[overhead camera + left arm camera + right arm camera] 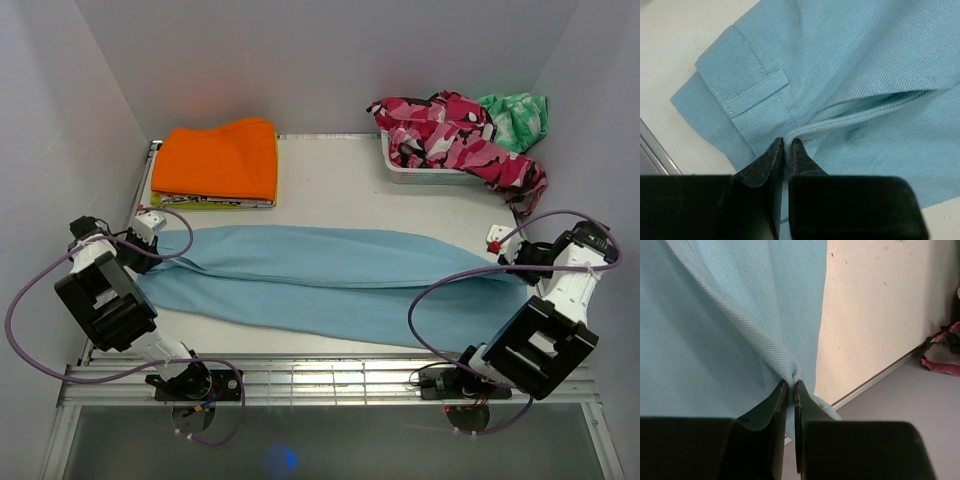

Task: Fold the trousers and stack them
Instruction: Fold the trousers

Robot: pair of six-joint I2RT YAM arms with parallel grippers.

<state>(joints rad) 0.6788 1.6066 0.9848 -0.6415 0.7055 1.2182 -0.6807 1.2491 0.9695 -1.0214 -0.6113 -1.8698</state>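
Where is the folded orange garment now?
In the top view, the orange garment lies at the far left of the table, just beyond the blue trousers.

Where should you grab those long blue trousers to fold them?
At both ends: the left gripper pinches the waist end by the belt loop, the right gripper the opposite end. The blue trousers lie stretched lengthwise, so come in from each end.

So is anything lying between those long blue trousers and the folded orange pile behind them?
Nothing visible. Only bare white table separates the light blue trousers from the folded orange garment; the white basket sits aside.
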